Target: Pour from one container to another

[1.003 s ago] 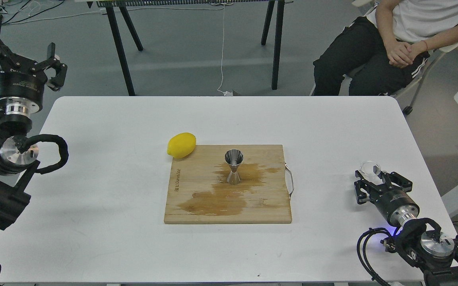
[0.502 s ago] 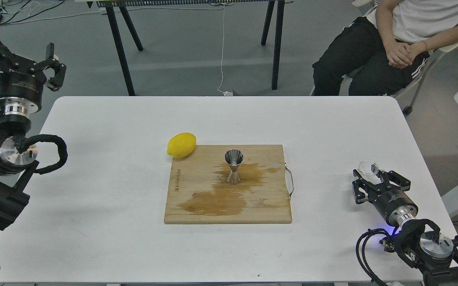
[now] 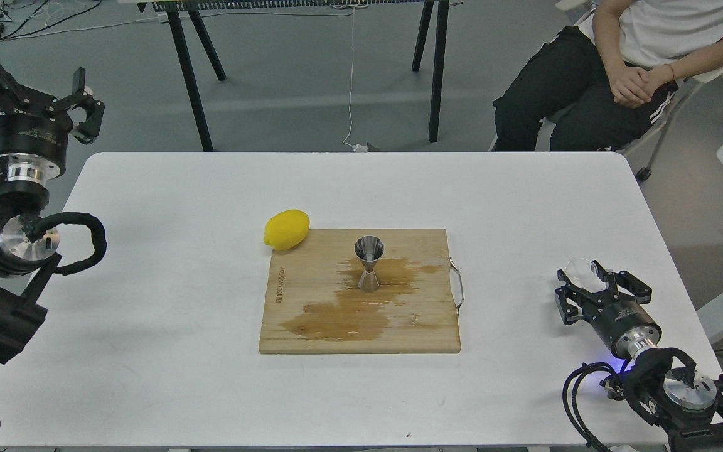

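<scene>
A steel jigger (image 3: 368, 271) stands upright on the wooden cutting board (image 3: 311, 333), in the middle of a wet brown stain. A small clear glass (image 3: 577, 267) sits on the white table near the right edge. My right gripper (image 3: 601, 281) is open on the near side of the glass, low over the table. Its fingers (image 3: 566, 295) are spread wider than the glass, and its tips partly cover the glass's near side. My left gripper (image 3: 26, 85) is open and empty, raised off the table's far left corner and far from both containers.
A yellow lemon (image 3: 286, 229) lies against the board's far left corner. The board has a metal handle (image 3: 459, 289) on its right side. A person (image 3: 625, 69) sits beyond the table's far right corner. Black stand legs (image 3: 189, 75) rise behind the table.
My right gripper has shifted slightly by the glass, and its fingers are now open a little wider. The left gripper has barely moved. The jigger, board and lemon are still.
</scene>
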